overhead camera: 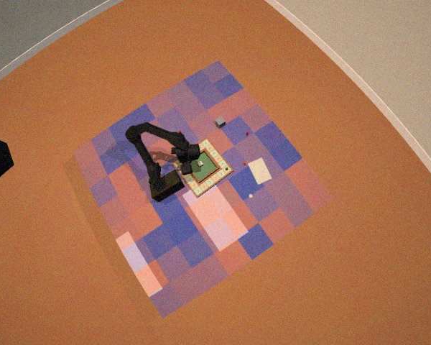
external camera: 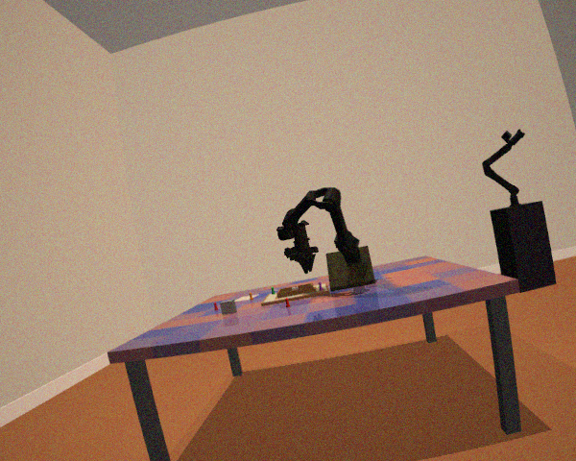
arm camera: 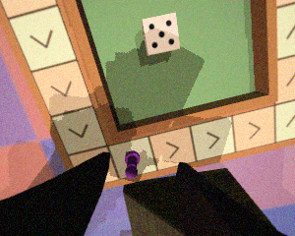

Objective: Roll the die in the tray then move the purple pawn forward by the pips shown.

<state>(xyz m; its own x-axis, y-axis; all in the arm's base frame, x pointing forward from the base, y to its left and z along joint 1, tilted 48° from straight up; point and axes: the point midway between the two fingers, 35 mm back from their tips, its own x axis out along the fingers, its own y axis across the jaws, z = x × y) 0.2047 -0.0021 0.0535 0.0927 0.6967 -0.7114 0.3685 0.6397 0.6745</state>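
Observation:
The white die rests on the green floor of the tray, its top face showing a pip near each corner and one in the centre. The purple pawn stands on the board, on the square beside a corner square. Arrows on the squares beyond it point right in the wrist view. My gripper is partly open and empty, above the board. In the wrist view the pawn shows between the fingertips, farther off than they are. In the top view the arm hides the pawn.
A green pawn stands at another board corner. Off the board are an orange pawn, two red pawns, a grey cube, a cream card and a small white object.

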